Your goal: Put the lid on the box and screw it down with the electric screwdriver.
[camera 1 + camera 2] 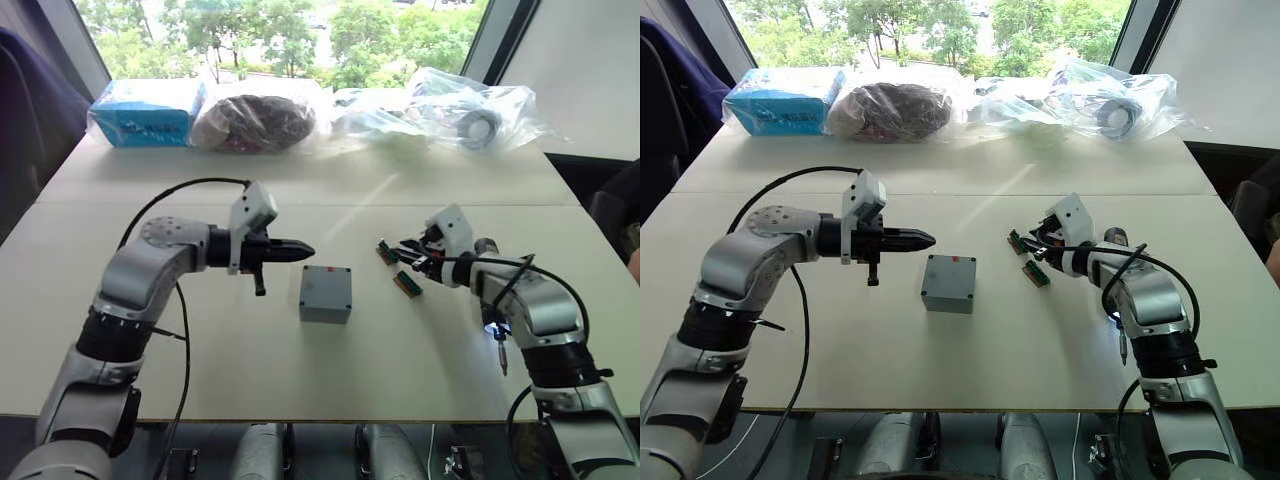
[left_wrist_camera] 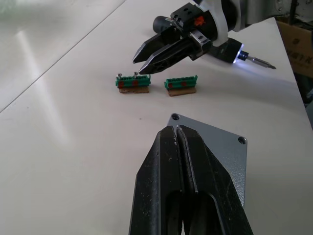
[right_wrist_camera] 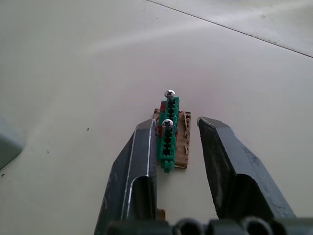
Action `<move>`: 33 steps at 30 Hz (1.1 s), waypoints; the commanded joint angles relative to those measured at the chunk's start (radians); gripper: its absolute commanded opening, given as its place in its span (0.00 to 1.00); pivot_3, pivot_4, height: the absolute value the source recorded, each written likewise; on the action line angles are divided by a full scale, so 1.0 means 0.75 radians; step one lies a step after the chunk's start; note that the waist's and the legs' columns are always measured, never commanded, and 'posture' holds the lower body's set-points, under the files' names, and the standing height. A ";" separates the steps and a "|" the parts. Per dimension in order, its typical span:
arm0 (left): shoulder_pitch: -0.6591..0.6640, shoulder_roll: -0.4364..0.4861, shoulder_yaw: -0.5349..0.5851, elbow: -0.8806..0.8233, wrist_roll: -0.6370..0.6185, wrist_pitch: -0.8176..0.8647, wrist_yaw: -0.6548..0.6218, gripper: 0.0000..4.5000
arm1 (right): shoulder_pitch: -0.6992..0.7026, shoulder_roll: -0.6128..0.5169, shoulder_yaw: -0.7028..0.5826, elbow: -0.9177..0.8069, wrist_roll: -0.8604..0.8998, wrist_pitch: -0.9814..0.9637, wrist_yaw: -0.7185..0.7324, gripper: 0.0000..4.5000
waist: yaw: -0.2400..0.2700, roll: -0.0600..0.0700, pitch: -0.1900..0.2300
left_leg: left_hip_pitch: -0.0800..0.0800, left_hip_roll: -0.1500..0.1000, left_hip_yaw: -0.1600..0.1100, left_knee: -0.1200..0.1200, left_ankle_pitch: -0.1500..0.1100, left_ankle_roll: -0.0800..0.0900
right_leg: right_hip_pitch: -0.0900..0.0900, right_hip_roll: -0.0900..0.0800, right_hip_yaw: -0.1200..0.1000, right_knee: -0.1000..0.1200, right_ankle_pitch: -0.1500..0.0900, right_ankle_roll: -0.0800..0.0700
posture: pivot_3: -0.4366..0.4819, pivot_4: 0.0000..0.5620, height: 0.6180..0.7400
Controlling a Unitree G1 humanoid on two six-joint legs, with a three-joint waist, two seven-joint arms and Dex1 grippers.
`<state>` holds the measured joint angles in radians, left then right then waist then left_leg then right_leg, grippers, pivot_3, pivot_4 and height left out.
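The grey box stands mid-table with the lid lying flat on top, screw holes showing at its corners. My left gripper hovers shut and empty just left of and above the box. To the right, my right gripper is open and low over the table, its fingers either side of a green connector block that carries two screws. The electric screwdriver lies on the table under my right forearm. Its lit tip and bit point toward the near edge.
A second green connector block lies just nearer than the first. Along the far edge sit a blue carton and several plastic bags. The table seam runs across behind both arms.
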<state>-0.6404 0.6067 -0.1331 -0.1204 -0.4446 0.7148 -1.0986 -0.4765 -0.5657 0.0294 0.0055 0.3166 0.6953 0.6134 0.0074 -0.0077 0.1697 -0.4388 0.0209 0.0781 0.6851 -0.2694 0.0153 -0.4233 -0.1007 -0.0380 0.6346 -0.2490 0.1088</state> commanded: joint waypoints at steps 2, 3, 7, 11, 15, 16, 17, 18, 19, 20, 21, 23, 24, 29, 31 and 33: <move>-0.004 0.009 -0.001 -0.033 0.005 -0.032 0.007 0.00 | -0.022 0.013 -0.009 -0.007 -0.019 -0.035 0.000 0.34 | 0.001 0.000 0.000 | 0.000 0.000 0.000 0.000 0.000 0.000 | 0.000 0.000 0.000 0.000 0.000 0.000 | 0.48 0.27 1.00; -0.002 0.009 -0.003 -0.033 0.006 -0.034 0.008 0.00 | -0.025 0.018 -0.008 -0.003 -0.023 -0.037 -0.002 0.34 | 0.001 0.000 0.000 | 0.000 0.000 0.000 0.000 0.000 0.000 | 0.000 0.000 0.000 0.000 0.000 0.000 | 0.48 0.27 1.00; 0.004 0.010 -0.005 -0.037 0.006 -0.037 0.012 0.00 | -0.026 0.023 -0.006 0.009 -0.036 -0.045 0.002 0.34 | 0.001 0.000 0.000 | 0.000 0.000 0.000 0.000 0.000 0.000 | 0.000 0.000 0.000 0.000 0.000 0.000 | 0.48 0.27 1.00; 0.007 0.008 -0.007 -0.034 0.009 -0.043 0.020 0.00 | -0.033 0.028 0.001 0.037 -0.054 -0.061 0.007 0.34 | 0.001 0.000 0.000 | 0.000 0.000 0.000 0.000 0.000 0.000 | 0.000 0.000 0.000 0.000 0.000 0.000 | 0.48 0.27 1.00; 0.014 0.005 -0.007 -0.034 0.011 -0.048 0.026 0.00 | -0.044 0.037 -0.001 0.055 -0.063 -0.070 0.008 0.34 | 0.000 0.000 0.000 | 0.000 0.000 0.000 0.000 0.000 0.000 | 0.000 0.000 0.000 0.000 0.000 0.000 | 0.48 0.27 1.00; 0.014 0.005 -0.008 -0.033 0.012 -0.050 0.027 0.00 | -0.048 0.039 -0.002 0.061 -0.065 -0.071 0.008 0.34 | -0.001 0.000 0.000 | 0.000 0.000 0.000 0.000 0.000 0.000 | 0.000 0.000 0.000 0.000 0.000 0.000 | 0.48 0.27 1.00; 0.017 0.006 -0.009 -0.031 0.014 -0.054 0.027 0.00 | -0.051 0.041 -0.001 0.066 -0.068 -0.074 0.009 0.34 | -0.001 0.000 0.000 | 0.000 0.000 0.000 0.000 0.000 0.000 | 0.000 0.000 0.000 0.000 0.000 0.000 | 0.48 0.27 1.00; 0.019 0.007 -0.009 -0.029 0.017 -0.058 0.028 0.00 | -0.053 0.043 0.000 0.072 -0.071 -0.078 0.010 0.34 | -0.001 0.000 0.000 | 0.000 0.000 0.000 0.000 0.000 0.000 | 0.000 0.000 0.000 0.000 0.000 0.000 | 0.48 0.27 1.00; 0.020 0.006 -0.010 -0.028 0.019 -0.060 0.029 0.00 | -0.056 0.046 -0.001 0.078 -0.072 -0.081 0.010 0.34 | -0.001 0.000 0.000 | 0.000 0.000 0.000 0.000 0.000 0.000 | 0.000 0.000 0.000 0.000 0.000 0.000 | 0.48 0.27 1.00; 0.022 0.006 -0.009 -0.027 0.020 -0.061 0.030 0.00 | -0.058 0.051 -0.003 0.083 -0.073 -0.085 0.009 0.34 | -0.001 0.000 0.000 | 0.000 0.000 0.000 0.000 0.000 0.000 | 0.000 0.000 0.000 0.000 0.000 0.000 | 0.48 0.27 1.00; 0.023 0.006 -0.008 -0.026 0.021 -0.062 0.031 0.00 | -0.061 0.055 -0.004 0.088 -0.074 -0.087 0.010 0.22 | 0.000 0.000 0.000 | 0.000 0.000 0.000 0.000 0.000 0.000 | 0.000 0.000 0.000 0.000 0.000 0.000 | 0.48 0.27 1.00; 0.025 0.004 -0.007 -0.025 0.023 -0.062 0.033 0.00 | -0.066 0.061 -0.007 0.096 -0.078 -0.093 0.009 0.05 | 0.001 0.000 0.000 | 0.000 0.000 0.000 0.000 0.000 0.000 | 0.000 0.000 0.000 0.000 0.000 0.000 | 0.48 0.27 1.00; 0.026 0.004 -0.007 -0.025 0.024 -0.063 0.034 0.00 | -0.067 0.063 -0.008 0.099 -0.080 -0.094 0.010 0.01 | 0.000 0.000 0.000 | 0.000 0.000 0.000 0.000 0.000 0.000 | 0.000 0.000 0.000 0.000 0.000 0.000 | 0.48 0.27 1.00; 0.031 0.005 -0.006 -0.021 0.025 -0.070 0.037 0.00 | -0.062 0.062 -0.007 0.101 -0.088 -0.102 0.015 0.01 | 0.000 0.000 0.000 | 0.000 0.000 0.000 0.000 0.000 0.000 | 0.000 0.000 0.000 0.000 0.000 0.000 | 0.48 0.27 1.00; 0.032 0.005 -0.006 -0.018 0.026 -0.073 0.038 0.00 | -0.056 0.059 -0.011 0.089 -0.086 -0.107 0.018 0.01 | -0.001 0.000 0.000 | 0.000 0.000 0.000 0.000 0.000 0.000 | 0.000 0.000 0.000 0.000 0.000 0.000 | 0.48 0.27 1.00; 0.032 0.005 -0.006 -0.018 0.025 -0.073 0.038 0.00 | -0.054 0.057 -0.025 0.063 -0.076 -0.102 0.020 0.01 | -0.001 0.000 0.000 | 0.000 0.000 0.000 0.000 0.000 0.000 | 0.000 0.000 0.000 0.000 0.000 0.000 | 0.48 0.27 1.00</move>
<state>-0.6190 0.6067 -0.1446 -0.1200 -0.4242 0.6801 -1.0691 -0.5074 -0.5191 0.0344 0.0987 0.2505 0.6324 0.6240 0.0070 -0.0076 0.1697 -0.4387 0.0209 0.0782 0.6851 -0.2693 0.0150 -0.4234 -0.1007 -0.0380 0.6347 -0.2490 0.1088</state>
